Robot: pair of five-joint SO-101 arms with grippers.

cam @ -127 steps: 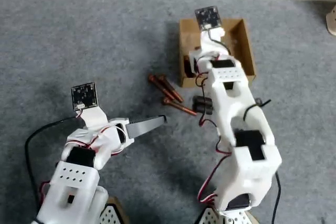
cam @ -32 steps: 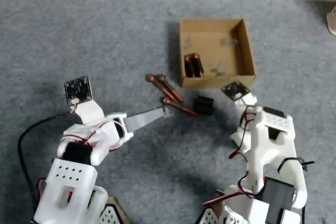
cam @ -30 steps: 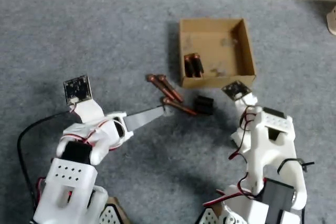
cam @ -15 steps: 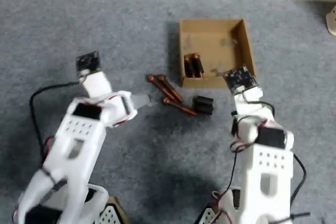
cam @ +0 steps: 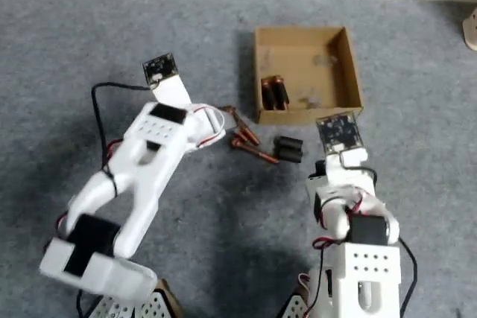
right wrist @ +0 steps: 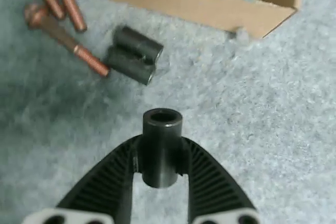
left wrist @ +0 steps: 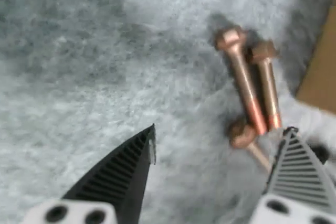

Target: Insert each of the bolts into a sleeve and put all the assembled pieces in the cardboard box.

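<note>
Right gripper: fingers closed on one black sleeve, its open end pointing out past the fingertips, over the grey worktop.
Two loose sleeves lie at 9 o'clock of the right wrist, side by side and touching.
Three copper bolts lie at 9 o'clock of those; the nearest bolt's tip meets a sleeve.
Left gripper: fingers fully open, hovering over the bolts.
Cardboard box sits at 12 o'clock of the loose sleeves, with assembled pieces in its 7 o'clock corner.
</note>
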